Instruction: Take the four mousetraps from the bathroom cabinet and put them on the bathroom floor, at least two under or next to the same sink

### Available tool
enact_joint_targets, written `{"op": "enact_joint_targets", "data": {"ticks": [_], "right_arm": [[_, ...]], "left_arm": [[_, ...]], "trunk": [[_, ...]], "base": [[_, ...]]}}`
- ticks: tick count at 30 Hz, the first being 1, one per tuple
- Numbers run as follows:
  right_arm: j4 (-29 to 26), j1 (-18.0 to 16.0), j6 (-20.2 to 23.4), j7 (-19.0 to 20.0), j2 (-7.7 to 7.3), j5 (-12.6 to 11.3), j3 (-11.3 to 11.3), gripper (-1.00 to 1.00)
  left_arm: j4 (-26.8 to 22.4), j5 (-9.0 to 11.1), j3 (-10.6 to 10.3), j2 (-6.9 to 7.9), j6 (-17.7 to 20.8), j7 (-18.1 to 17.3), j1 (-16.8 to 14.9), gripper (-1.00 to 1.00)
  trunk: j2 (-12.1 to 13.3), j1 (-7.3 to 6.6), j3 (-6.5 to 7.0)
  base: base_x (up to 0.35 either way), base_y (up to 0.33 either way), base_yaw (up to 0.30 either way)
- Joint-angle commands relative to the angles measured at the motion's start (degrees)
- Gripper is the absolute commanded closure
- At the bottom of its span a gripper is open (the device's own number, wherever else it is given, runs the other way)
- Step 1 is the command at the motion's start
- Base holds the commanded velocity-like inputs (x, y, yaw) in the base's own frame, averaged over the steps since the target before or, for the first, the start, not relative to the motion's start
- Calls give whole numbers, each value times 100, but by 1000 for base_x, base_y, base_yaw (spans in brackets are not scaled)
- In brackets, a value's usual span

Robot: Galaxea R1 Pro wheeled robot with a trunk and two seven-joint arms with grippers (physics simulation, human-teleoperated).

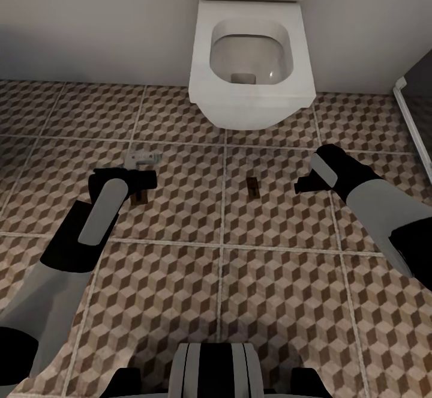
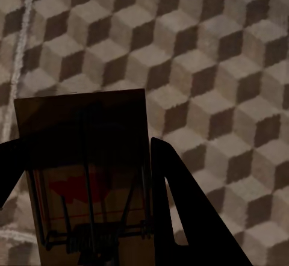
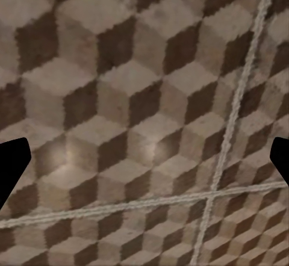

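Left gripper (image 1: 141, 185) clamps a mousetrap (image 2: 87, 176) just above the bathroom floor (image 1: 180, 302), its long axis running along the fingers; a red mark on the board is unreadable. Right gripper (image 1: 302, 183) hangs spread and empty. Another mousetrap (image 1: 252, 187) lies on the cube-patterned tiles between them, pointing toward the white toilet (image 1: 252, 95).

Head view: even, diffuse light, no clear source. White ceramic toilet (image 1: 252, 62) bright, faint glare in the bowl. Soft shadows on the cube-patterned brown and beige tiled floor (image 1: 180, 290). Wrist views dimmer, tile pattern soft-edged (left wrist darkest; jaws silhouetted black).
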Motion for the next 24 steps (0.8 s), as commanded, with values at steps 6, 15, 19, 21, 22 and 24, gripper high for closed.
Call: {"op": "enact_joint_targets", "data": {"ticks": [6,15,19,21,22,24], "right_arm": [[-11,-1,16,-38,-8,-53,51,-100],[-11,6,16,-38,27,-39,113,-100],[-11,7,16,-38,45,-34,125,-100],[-9,7,16,-38,54,-33,130,-100],[-10,7,16,-38,57,-33,132,-100],[-10,7,16,-38,65,-32,134,-100]], "left_arm": [[484,33,-203,-1,-335,31,-45,100],[1270,35,-474,-35,-829,-171,-392,100],[1671,33,-560,-91,-1011,-309,-590,100],[1870,30,-592,-119,-1094,-375,-711,100],[1967,22,-609,-129,-1138,-413,-776,100],[2174,-48,-641,-145,-1233,-508,-914,100]], "trunk": [[-1,-1,-4],[-1,-1,-4],[-1,-1,-4],[-1,-1,-4],[-1,-1,-4],[-1,-1,-4]], "base": [[0,-1,0],[0,0,0],[0,0,0],[0,0,0],[0,0,0],[0,0,0]]}}
